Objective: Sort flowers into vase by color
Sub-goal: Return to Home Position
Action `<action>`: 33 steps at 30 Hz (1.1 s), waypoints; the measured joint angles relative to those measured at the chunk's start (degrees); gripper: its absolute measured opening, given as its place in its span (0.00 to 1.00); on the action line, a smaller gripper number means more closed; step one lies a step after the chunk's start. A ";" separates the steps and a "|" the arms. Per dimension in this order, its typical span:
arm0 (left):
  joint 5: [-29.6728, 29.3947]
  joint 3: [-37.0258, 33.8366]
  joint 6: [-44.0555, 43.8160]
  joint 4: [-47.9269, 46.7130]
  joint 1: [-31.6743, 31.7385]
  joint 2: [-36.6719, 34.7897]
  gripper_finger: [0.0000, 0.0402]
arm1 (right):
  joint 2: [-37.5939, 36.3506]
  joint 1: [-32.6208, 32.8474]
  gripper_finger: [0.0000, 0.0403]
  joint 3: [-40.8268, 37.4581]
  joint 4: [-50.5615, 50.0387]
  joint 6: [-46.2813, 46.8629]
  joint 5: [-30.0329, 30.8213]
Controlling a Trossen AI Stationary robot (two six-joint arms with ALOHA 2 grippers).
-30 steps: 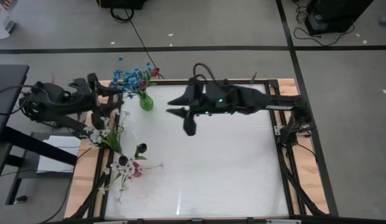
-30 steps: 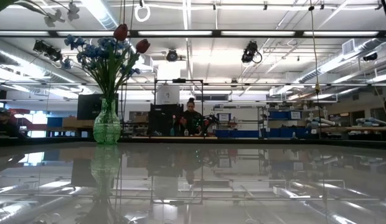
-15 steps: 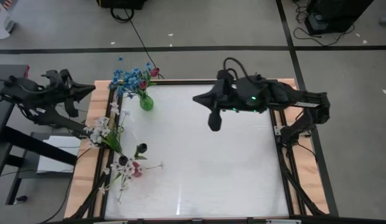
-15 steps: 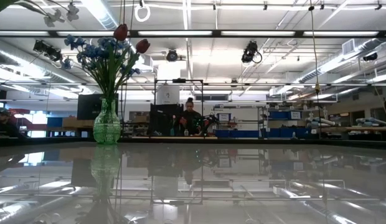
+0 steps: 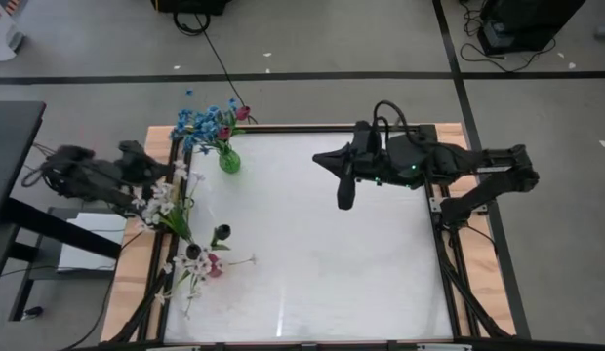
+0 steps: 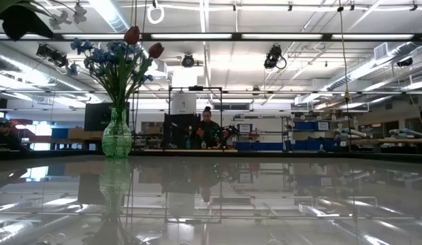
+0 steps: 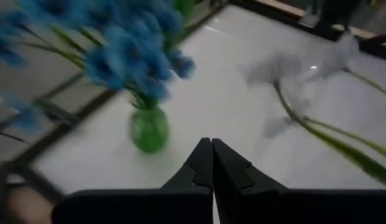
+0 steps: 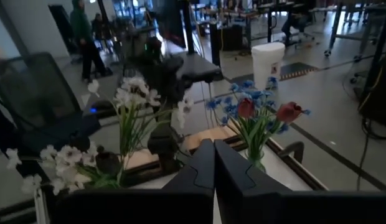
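High view: blue flowers (image 5: 197,122) and red tulip buds (image 5: 242,113) stand upright in a green glass vase (image 5: 228,159) at the far-left corner of the counter (image 5: 312,263). White flowers (image 5: 158,200) lie over the counter's left edge, with a dark bud (image 5: 221,233) just beside them. A loose cluster (image 5: 193,261) of white, dark and pink-red blossoms lies nearer along the same edge.

The left gripper (image 7: 211,163) has its fingers pressed together and holds nothing. It sits just off the left edge, near the white flowers. The right gripper (image 5: 345,190) is also fully closed and empty, above the far part of the counter, right of centre and well apart from every flower.

In the low view a person (image 6: 207,129) is far back in the room.
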 joint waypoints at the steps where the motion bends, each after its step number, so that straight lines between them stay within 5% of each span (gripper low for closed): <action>1: 0.85 -1.75 -0.68 1.71 -0.24 -0.39 0.00 | -0.50 -0.06 0.02 -0.96 1.18 0.32 0.00; 8: 14.48 -6.32 6.97 18.28 -1.15 -1.39 0.00 | -2.34 -0.44 0.02 -3.83 2.36 1.90 -0.47; 17: 31.15 -6.32 8.53 16.74 -1.15 -1.28 0.00 | -2.85 0.12 0.02 -3.82 1.64 1.95 -1.95; 27: 32.10 -10.60 14.25 30.58 -1.15 -1.69 0.00 | -3.13 4.38 0.02 -3.78 1.52 1.72 2.17; 33: 37.96 -16.44 14.96 40.21 -1.15 -1.57 0.00 | -3.62 5.10 0.02 -3.78 1.33 1.74 3.10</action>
